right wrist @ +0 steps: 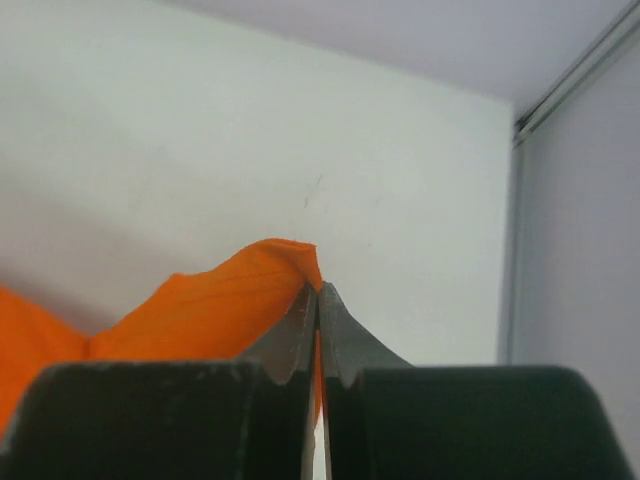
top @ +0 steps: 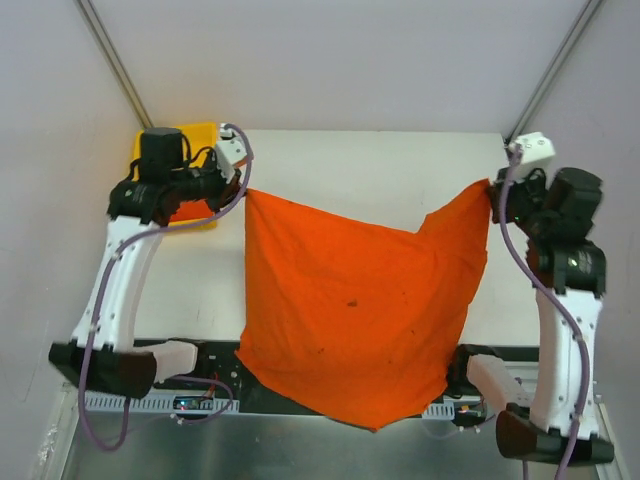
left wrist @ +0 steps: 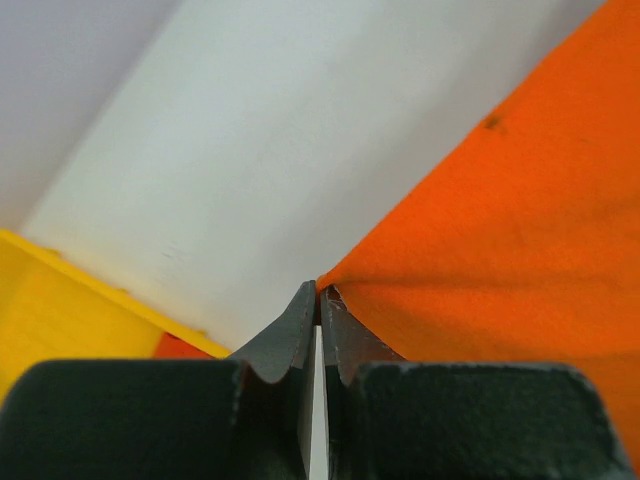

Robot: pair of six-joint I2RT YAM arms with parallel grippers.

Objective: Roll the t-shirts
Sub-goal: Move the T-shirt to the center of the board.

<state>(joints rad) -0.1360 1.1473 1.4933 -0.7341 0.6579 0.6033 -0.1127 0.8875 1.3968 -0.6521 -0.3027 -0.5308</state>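
Across the middle of the table (top: pixel 380 165), one orange t-shirt (top: pixel 350 310) hangs stretched between the two arms, its top edge sagging slightly in the centre and its lowest corner drooping past the near edge, over the arm bases. At far left the left gripper (top: pixel 240 185) is pinched fully closed on one top corner. At far right the right gripper (top: pixel 493 195) is likewise clamped on the other, and both wrist views show cloth nipped right at the fingertips. Behind the left arm sits a yellow tray (top: pixel 205 132), with an orange patch (left wrist: pixel 178 348) in it (probably another shirt, though too little shows to be sure).

By my reading, the step in hand is spreading the shirt flat before any rolling begins. To do it well, both corners should travel together at equal height, so the top edge stays taut and square to the table. The overhanging near part needs to be drawn up onto the surface, which I would do by carrying the cloth towards the far side while lowering it. Each pinch holds very little fabric, so the pull should be gentle and steady. A jerk could slip a corner free. The left arm should also stay clear of the tray.
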